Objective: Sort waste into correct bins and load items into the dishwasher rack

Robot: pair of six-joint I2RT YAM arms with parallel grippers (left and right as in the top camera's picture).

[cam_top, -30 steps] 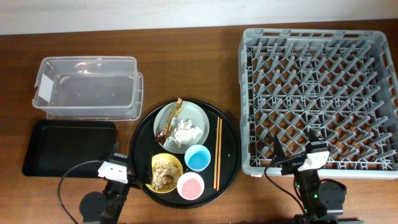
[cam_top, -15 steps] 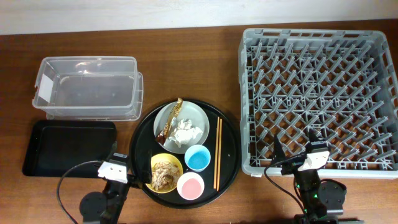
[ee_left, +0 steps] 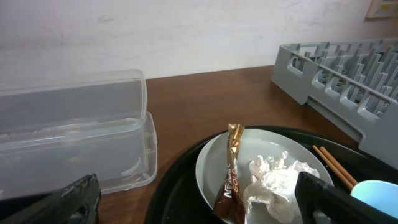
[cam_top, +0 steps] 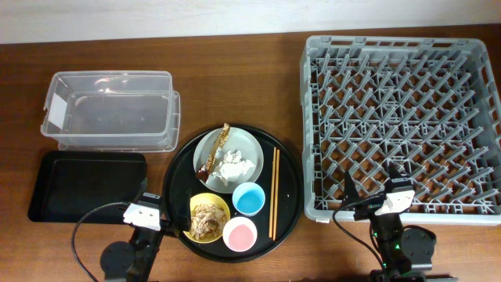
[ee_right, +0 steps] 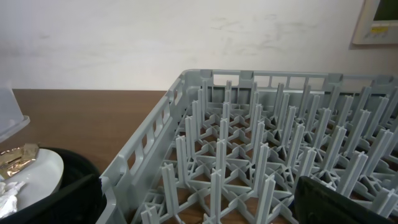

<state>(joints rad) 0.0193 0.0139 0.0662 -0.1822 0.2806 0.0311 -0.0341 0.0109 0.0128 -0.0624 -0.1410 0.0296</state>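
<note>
Overhead, the crumpled tissue (cam_top: 232, 166) and wrapper strip (cam_top: 215, 150) lay on the grey plate (cam_top: 250, 144), nothing yet sorted. The left claw (ee_left: 196, 191) and right claw (ee_right: 196, 186) stood spread wide, empty. The left one would best pinch the tissue's raised middle, clear of the plate.

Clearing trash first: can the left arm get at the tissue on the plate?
Probably yes. The tissue lies uncovered on the plate, straight ahead of the open left gripper; only the wrapper sits beside it, nothing over it.
</note>
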